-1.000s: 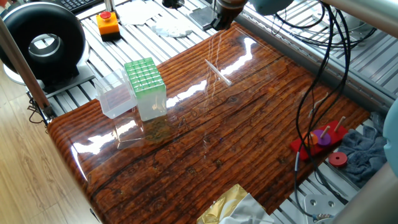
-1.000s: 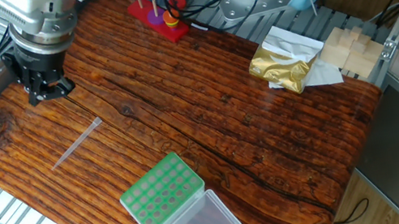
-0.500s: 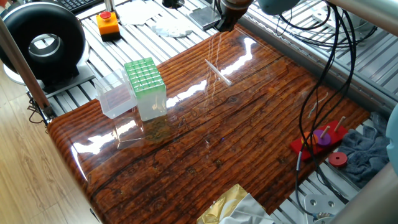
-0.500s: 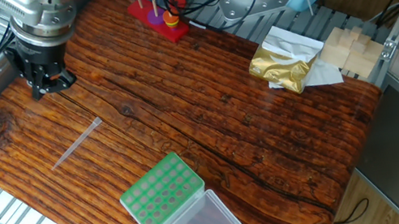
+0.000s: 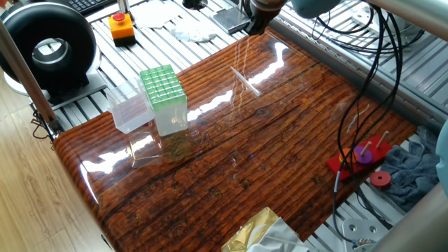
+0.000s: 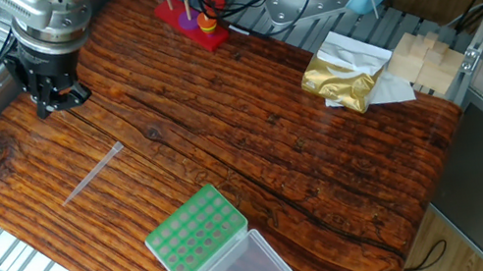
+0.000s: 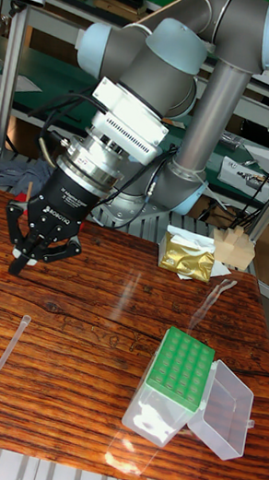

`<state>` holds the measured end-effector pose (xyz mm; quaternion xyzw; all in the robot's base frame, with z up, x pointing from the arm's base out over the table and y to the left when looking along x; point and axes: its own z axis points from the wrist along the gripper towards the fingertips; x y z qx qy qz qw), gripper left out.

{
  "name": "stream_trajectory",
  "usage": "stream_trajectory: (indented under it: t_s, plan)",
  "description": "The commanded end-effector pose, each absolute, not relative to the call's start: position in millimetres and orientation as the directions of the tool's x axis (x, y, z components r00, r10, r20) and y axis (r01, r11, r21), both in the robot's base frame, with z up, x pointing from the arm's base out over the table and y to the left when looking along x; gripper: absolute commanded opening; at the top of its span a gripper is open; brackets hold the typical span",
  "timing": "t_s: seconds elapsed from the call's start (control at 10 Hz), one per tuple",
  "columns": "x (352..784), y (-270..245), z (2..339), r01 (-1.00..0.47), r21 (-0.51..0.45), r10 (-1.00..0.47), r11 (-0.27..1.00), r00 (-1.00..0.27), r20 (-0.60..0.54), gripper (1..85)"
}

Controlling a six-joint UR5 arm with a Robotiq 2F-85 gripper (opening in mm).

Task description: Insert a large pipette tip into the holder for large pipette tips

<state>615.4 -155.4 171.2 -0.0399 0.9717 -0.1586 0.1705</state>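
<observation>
The large pipette tip (image 5: pixel 246 81) (image 6: pixel 93 171) (image 7: pixel 9 349) lies flat on the wooden table, a thin clear tube. The holder for large pipette tips (image 5: pixel 162 87) (image 6: pixel 197 231) (image 7: pixel 178 367) is a clear box with a green grid top; its hinged lid lies open beside it. My gripper (image 6: pixel 59 100) (image 7: pixel 39 257) (image 5: pixel 255 26) hovers well above the table's corner, a short way beyond the tip and far from the holder. It points down, closed, and nothing sits between its fingers.
A red peg toy (image 5: pixel 360 157) (image 6: pixel 191 20) stands at one table edge with cables hanging over it. A gold foil bag (image 6: pixel 341 78) (image 7: pixel 186 256) lies on the table at another edge, with wooden blocks (image 6: pixel 422 59) just off it. An orange button box (image 5: pixel 121 26) and a black round device (image 5: pixel 49 49) sit beyond the holder.
My gripper has shifted slightly along the table's corner. The pipette tip and the holder have stayed where they were.
</observation>
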Motion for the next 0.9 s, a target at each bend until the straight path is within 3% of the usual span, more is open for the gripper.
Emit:
stream_trajectory:
  t_s: [0.0,0.2,0.4,0.6,0.8]
  plan:
    - [623.5,-152.2,173.9,0.056,-0.275,-0.055,0.960,-0.924,-0.377,1.0]
    - [625.9,-132.0,169.6,0.131,-0.159,0.057,0.979,-0.913,-0.404,1.0]
    - [629.3,-127.4,170.1,0.161,-0.125,0.095,0.979,-0.903,-0.420,1.0]
    - [625.5,-144.1,172.4,0.140,-0.206,0.045,0.969,-0.912,-0.407,1.0]
    - [623.0,-149.8,173.0,0.159,-0.221,0.058,0.962,-0.913,-0.403,1.0]
